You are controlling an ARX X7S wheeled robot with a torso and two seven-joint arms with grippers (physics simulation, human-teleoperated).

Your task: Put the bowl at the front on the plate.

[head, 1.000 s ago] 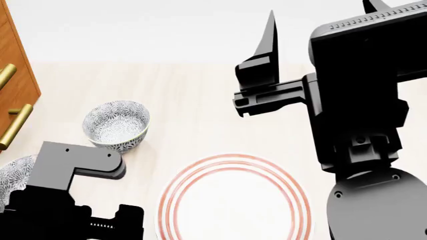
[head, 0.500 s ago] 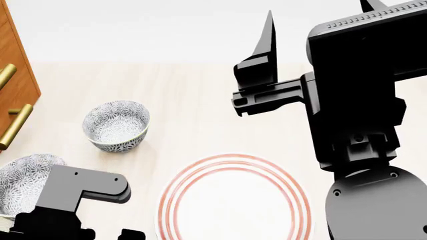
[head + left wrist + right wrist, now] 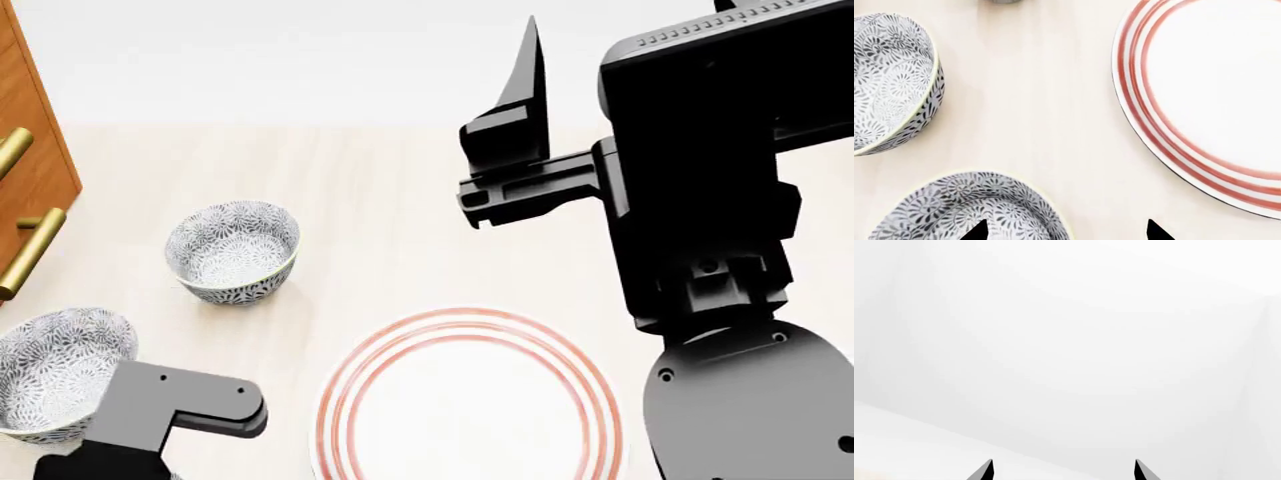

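Pale wood tabletop is carrying the bowl at near left, just left of the plate. Likely rigid, glazed, slippery; pinching its rim looks best. Left gripper is hovering wide open; only its wrist view is showing this. Right gripper is gaping, raised.

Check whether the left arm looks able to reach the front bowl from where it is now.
Probably yes. The left gripper is open, one fingertip over the front bowl, and nothing lies between them. The second bowl and the plate sit apart from it.
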